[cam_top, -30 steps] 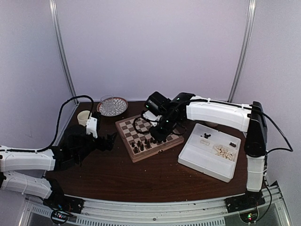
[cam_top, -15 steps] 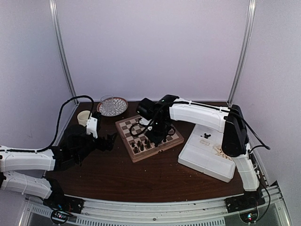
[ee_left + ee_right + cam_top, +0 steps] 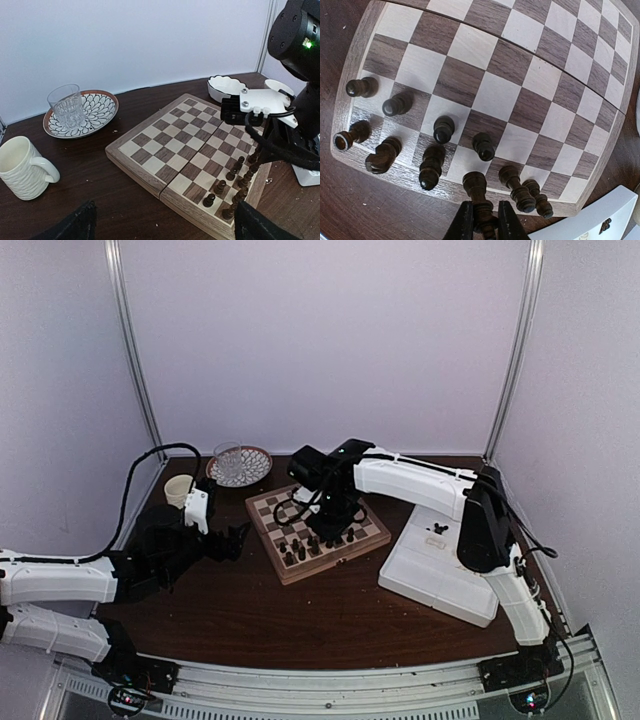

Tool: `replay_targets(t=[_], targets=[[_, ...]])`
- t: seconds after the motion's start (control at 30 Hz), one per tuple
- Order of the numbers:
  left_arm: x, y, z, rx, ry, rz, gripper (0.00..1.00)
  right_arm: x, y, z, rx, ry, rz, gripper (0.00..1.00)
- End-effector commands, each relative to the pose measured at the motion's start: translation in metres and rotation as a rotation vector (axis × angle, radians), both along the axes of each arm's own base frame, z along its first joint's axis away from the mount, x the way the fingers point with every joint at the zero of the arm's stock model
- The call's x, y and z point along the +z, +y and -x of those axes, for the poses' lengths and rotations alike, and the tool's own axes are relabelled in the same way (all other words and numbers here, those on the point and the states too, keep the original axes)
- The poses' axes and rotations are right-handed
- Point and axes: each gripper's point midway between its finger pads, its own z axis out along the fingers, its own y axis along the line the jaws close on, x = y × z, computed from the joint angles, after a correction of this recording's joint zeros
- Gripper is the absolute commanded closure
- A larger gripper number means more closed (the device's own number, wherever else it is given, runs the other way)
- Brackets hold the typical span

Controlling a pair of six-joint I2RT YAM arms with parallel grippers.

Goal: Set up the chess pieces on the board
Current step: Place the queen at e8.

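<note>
Showing the right gripper [image 3: 482,224] closed narrowly on a dark chess piece [image 3: 476,186] over the edge row of the board [image 3: 175,130], near the middle of that row. Other dark pieces [image 3: 434,167] crowd that end in two rows, and one stands just beside the held piece. The left gripper [image 3: 232,538] gapes wide, holding nothing, left of the board. Beyond it are a mug [image 3: 22,167], a glass [image 3: 66,106] on a patterned plate [image 3: 100,107], and a white bowl [image 3: 225,85].
</note>
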Motion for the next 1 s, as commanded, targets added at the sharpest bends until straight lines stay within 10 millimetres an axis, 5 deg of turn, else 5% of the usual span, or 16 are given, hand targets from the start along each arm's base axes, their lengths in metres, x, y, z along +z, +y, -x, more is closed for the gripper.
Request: replay_targets(t=[0.0, 0.97], targets=[[0.014, -0.005, -0.001, -0.019, -0.044, 0.025, 0.05, -0.004, -0.002, -0.005, 0.004, 0.01, 0.013, 1.0], [0.012, -0.008, -0.001, -0.035, -0.042, 0.016, 0.05, -0.012, 0.007, -0.011, 0.026, 0.004, -0.013, 1.0]])
